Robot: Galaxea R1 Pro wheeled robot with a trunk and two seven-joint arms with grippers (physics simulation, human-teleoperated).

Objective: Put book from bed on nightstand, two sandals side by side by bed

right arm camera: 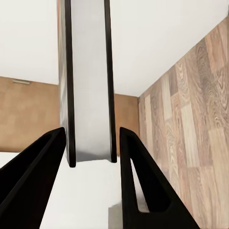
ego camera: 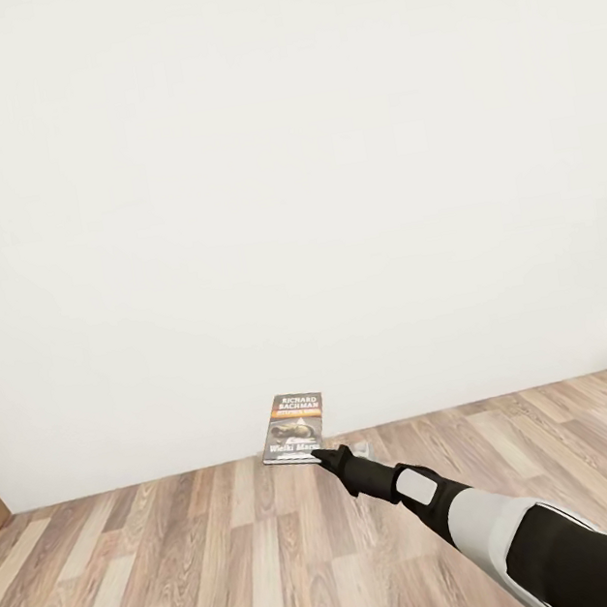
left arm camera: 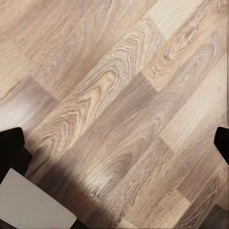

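Head view is showing the right gripper (ego camera: 326, 456) carrying the book (ego camera: 295, 428), jaws clamped on it, before a white wall (ego camera: 284, 179) (left jaws apart); a thin edge-grip risks it slipping.

Even, diffuse rendered lighting with no visible source. In the head view the white wall (ego camera: 282, 170) is bright and nearly featureless; the wood-plank floor (ego camera: 188, 567) shows sharp grain without glare. In the left wrist view a soft dark shadow (left arm camera: 62, 181) falls across the planks, and the grain looks slightly blurred. In the right wrist view the book's (right arm camera: 88, 81) page edges show grey and smooth, evenly lit.
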